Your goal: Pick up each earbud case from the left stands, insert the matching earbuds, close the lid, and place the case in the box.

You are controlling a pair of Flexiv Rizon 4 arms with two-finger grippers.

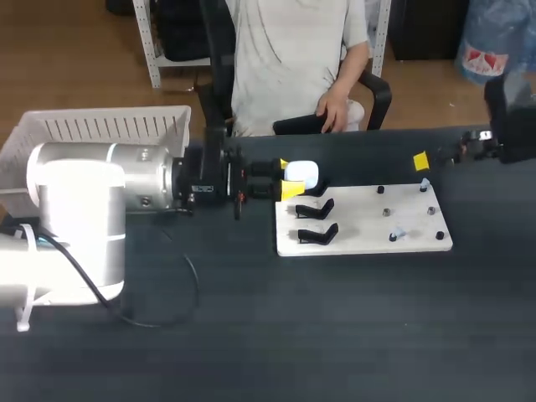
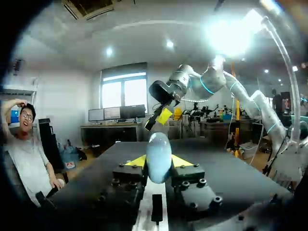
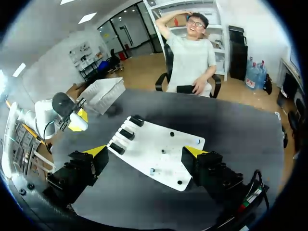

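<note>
My left gripper (image 1: 291, 179) is shut on a white earbud case (image 1: 302, 173), held sideways just above the far left corner of the white board (image 1: 360, 243). In the left wrist view the case (image 2: 159, 156) stands between the yellow tips with its lid closed. Two black stands (image 1: 316, 221) on the board's left part are empty. Dark pegs (image 1: 387, 212) dot the board's right part, and a small pale earbud (image 1: 398, 234) sits by one. My right gripper (image 3: 146, 151) hangs wide open, high over the board (image 3: 159, 144), with nothing between its fingers.
A white slatted basket (image 1: 109, 126) stands at the table's far left, behind my left arm. A black cable (image 1: 180, 276) loops on the dark tabletop near that arm. A person sits beyond the far edge, with a hand near it.
</note>
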